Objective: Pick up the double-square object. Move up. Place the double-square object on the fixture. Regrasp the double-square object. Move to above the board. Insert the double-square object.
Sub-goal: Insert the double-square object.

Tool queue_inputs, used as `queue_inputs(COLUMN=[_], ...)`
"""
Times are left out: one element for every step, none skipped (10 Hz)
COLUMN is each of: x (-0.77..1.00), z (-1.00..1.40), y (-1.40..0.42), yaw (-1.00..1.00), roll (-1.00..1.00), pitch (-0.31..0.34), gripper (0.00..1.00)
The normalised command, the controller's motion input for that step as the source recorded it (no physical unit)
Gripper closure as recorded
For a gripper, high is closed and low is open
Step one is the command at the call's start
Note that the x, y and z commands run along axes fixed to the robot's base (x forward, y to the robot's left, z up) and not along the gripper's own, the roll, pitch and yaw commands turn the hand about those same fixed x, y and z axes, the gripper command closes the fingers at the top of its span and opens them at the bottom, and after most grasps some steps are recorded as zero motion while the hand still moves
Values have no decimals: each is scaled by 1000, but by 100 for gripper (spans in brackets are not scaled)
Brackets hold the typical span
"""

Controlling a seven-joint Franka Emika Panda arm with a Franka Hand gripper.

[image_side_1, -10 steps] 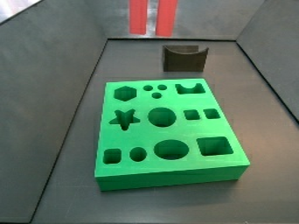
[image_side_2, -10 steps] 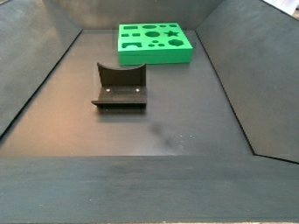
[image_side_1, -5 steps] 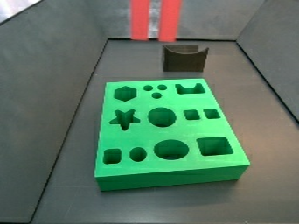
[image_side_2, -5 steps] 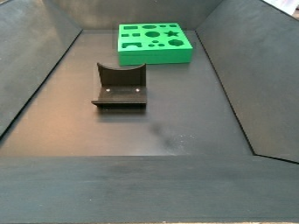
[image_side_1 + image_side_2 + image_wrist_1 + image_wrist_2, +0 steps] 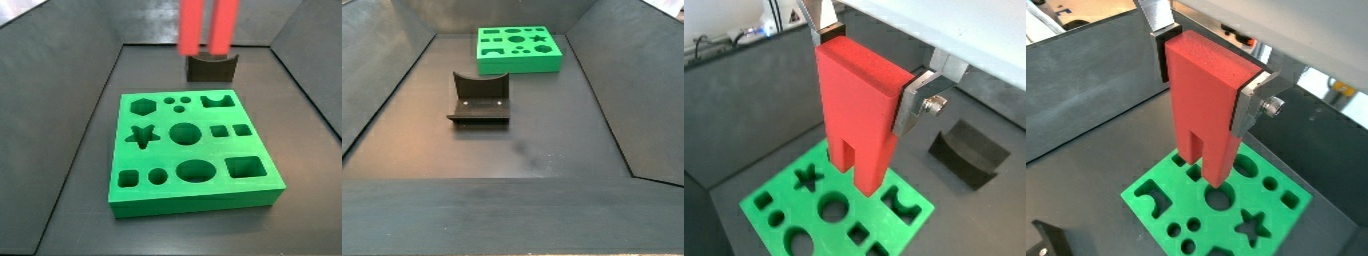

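Since the earlier frames the double-square object (image 5: pixel 210 26) sits further right in a side view, its two red prongs now hanging in front of the fixture (image 5: pixel 210 68) instead of left of it; board and fixture haven't shifted.

Gripper (image 5: pixel 865 70) is up in the air, pinching the double-square object (image 5: pixel 861 105) betw. its two silver fingers (image 5: pixel 914 100), one plate on each side of the block's upper part. Same grip shows in both wrist views, w/ the gripper (image 5: pixel 1211 75) clamped on the block (image 5: pixel 1209 110). Block hangs vertical, prongs pointing down, clear of everything below.

In both wrist views the board (image 5: pixel 778 195) lies under the prong tips, apart from them; star, round & square holes visible on its green top (image 5: pixel 1287 200). Fixture (image 5: pixel 969 153) sits on the dark floor beside the board, not touching it.

In a side view the board (image 5: pixel 517 62) is at the far end of the bin, fixture (image 5: pixel 477 102) nearer, well apart. Gripper & block not visible there.
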Motion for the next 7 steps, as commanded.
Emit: queue_inputs(x=[834,851,863,871,894,934,920], z=[-517,-549,-540,-531,-611,-609,-646], y=[0,0,-31,-77,-226,-354,-386], yaw=[163,123,103,80,11,0,0], roll=[-33,-3,0,0,41,127,180], pitch=[-93,-80,-76,-70,-44,-33,-20], gripper=[100,100,100,100,100,100,100])
